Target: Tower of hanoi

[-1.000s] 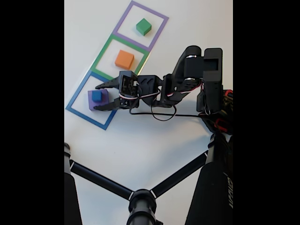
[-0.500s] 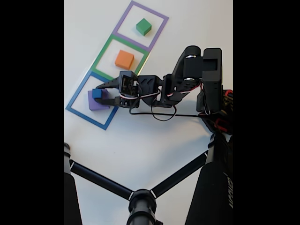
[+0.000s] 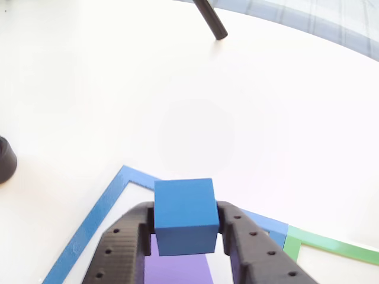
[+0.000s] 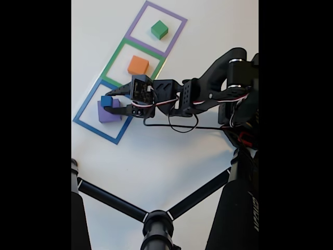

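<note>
In the other view, the small blue cube [image 3: 185, 216] is clamped between the two black fingers of my gripper [image 3: 186, 212] and hangs just above the flat purple block [image 3: 177, 269]. In the fixed view, the gripper [image 4: 110, 102] is shut on the blue cube [image 4: 106, 101], over the purple block [image 4: 106, 114] inside the blue tape square [image 4: 83, 123]. The orange block [image 4: 138, 65] lies in the green tape square. Further back, the green block [image 4: 159, 29] lies in the purple tape square.
Black tripod legs [image 4: 112, 200] cross the near part of the white table in the fixed view. A cable [image 4: 182, 126] loops under the arm. In the other view, a black leg tip [image 3: 211, 21] stands far ahead and a dark round foot [image 3: 6, 158] sits at the left edge.
The gripper closed on the blue cube and raised it slightly off the purple block. The arm's upper links swung toward the right of the fixed view.
</note>
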Controlling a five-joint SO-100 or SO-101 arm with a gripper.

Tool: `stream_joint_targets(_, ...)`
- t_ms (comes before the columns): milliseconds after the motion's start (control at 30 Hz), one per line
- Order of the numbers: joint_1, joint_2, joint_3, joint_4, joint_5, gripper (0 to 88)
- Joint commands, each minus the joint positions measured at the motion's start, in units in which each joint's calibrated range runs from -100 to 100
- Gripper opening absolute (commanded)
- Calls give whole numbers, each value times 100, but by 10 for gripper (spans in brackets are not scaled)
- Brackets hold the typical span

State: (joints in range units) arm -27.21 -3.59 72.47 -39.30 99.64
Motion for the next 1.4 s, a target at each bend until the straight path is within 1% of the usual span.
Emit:
stream_joint_targets(0,314,-1656,-1,1363,36,29)
stream_joint_targets(200,823,-3497,-392,3914,36,30)
stream_joint_targets(267,1053,-3957,-747,4885,36,30)
stream_joint_targets(367,1494,-4498,-1592,6634,-15,30)
stream_joint_targets(433,1800,-4692,-2228,7646,-49,30)
stream_joint_targets(567,2366,-4821,-3583,9428,36,31)
stream_joint_targets(700,2740,-4813,-4856,10740,-32,31)
stream_joint_targets(800,2999,-4789,-5674,11460,-82,30)
stream_joint_targets(867,3258,-4789,-6119,11857,19,29)
stream_joint_targets(967,3737,-4789,-6456,12197,36,29)
stream_joint_targets(1200,4964,-4797,-6428,12375,36,28)
stream_joint_targets(1367,5521,-4813,-6419,12440,36,27)
